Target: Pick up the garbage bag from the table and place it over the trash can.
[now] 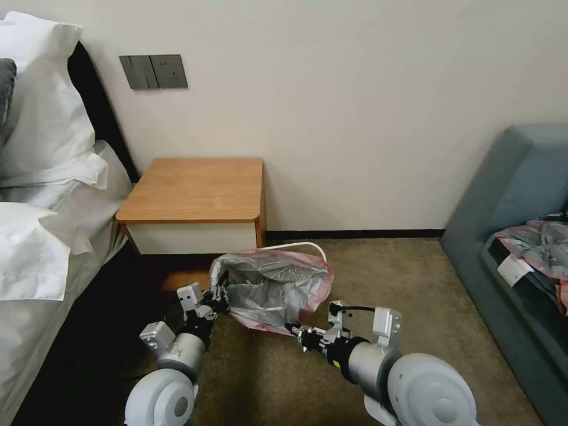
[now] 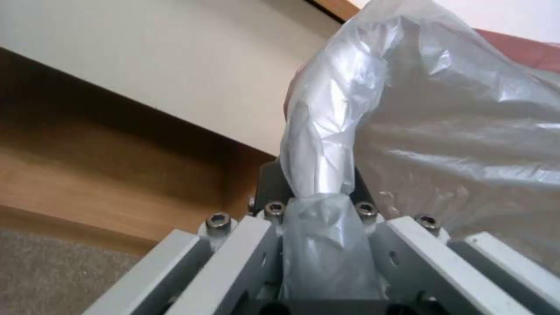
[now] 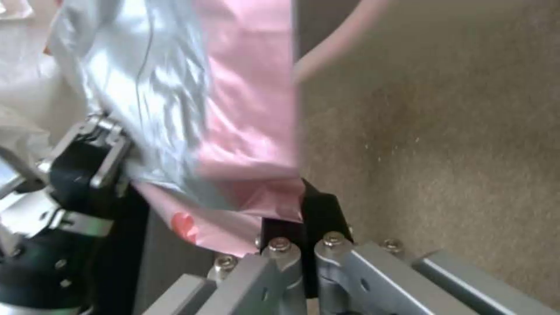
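Observation:
The garbage bag, grey and wrinkly with a pinkish-red rim, hangs stretched open between my two grippers, just above the carpet in front of the table. My left gripper is shut on the bag's left edge; the left wrist view shows a twist of the garbage bag pinched in the left gripper. At the bag's near right edge, my right gripper is shut on the rim. Its wrist view shows pink film of the garbage bag caught in the right gripper. Behind the bag, the trash can's white rim peeks out; the rest of the can is hidden.
A bed with white pillows runs along the left, close to my left arm. A blue-grey sofa stands at the right with a pink-and-grey plastic bundle on its seat. Open carpet lies between bag and sofa.

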You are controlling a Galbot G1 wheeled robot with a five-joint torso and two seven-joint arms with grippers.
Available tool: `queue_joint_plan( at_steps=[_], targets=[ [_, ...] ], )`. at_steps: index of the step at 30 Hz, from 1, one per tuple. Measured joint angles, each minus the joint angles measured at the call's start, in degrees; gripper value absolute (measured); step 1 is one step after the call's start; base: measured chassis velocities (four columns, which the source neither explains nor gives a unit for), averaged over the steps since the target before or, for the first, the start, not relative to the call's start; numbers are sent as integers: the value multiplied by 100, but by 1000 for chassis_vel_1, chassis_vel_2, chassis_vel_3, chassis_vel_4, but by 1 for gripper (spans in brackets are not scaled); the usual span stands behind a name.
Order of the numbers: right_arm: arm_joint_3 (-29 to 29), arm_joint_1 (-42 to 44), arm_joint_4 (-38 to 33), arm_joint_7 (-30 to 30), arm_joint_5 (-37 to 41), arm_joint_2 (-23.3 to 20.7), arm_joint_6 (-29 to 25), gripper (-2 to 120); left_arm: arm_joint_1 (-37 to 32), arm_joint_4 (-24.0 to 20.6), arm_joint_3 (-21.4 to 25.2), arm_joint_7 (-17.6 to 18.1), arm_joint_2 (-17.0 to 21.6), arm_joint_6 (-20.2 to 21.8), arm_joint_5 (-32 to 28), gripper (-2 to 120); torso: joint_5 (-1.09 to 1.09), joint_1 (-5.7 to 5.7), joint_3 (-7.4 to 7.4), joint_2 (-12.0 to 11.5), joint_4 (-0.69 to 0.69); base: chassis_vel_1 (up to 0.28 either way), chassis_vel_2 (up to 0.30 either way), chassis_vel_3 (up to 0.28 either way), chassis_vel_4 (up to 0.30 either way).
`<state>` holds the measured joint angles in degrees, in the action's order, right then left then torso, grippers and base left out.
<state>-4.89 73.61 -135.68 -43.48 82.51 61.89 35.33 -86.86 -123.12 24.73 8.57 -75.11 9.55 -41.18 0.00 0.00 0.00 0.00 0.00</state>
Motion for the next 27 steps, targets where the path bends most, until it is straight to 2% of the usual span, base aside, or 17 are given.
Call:
queue_joint_plan(
  at_steps=[8, 14, 19, 20, 23, 24, 27],
  targets=[
    [-46, -1, 60, 22, -139, 8, -12, 0, -6, -10, 57, -16, 8, 1, -24, 3, 0, 0, 0, 0, 0, 0, 0, 0, 0],
    [-115, 52, -40, -173, -95, 12, -87, -1, -3, 15, 61, -10, -12, 0, -27, 3, 0, 0, 0, 0, 0, 0, 0, 0, 0],
    [-463, 404, -307, -103, -88, -16, 217, 20, 64, 88, 146, 108, -17, -22, -48, 3, 0, 0, 0, 0, 0, 0, 0, 0, 0],
    [-463, 404, -307, -103, -88, -16, 217, 20, 64, 88, 146, 108, -17, -22, -48, 3, 0, 0, 0, 0, 0, 0, 0, 0, 0],
    [-768, 686, -488, 76, -96, -49, 384, 34, 106, 124, 223, 211, -35, -26, -114, 3, 0, 0, 0, 0, 0, 0, 0, 0, 0],
    [-768, 686, -488, 76, -96, -49, 384, 34, 106, 124, 223, 211, -35, -26, -114, 3, 0, 0, 0, 0, 0, 0, 0, 0, 0],
    [-1127, 945, -727, 304, -164, -32, 519, 49, 132, 182, 328, 282, -56, -28, -183, 3, 0, 0, 0, 0, -1, 0, 0, 0, 0]
  ],
)
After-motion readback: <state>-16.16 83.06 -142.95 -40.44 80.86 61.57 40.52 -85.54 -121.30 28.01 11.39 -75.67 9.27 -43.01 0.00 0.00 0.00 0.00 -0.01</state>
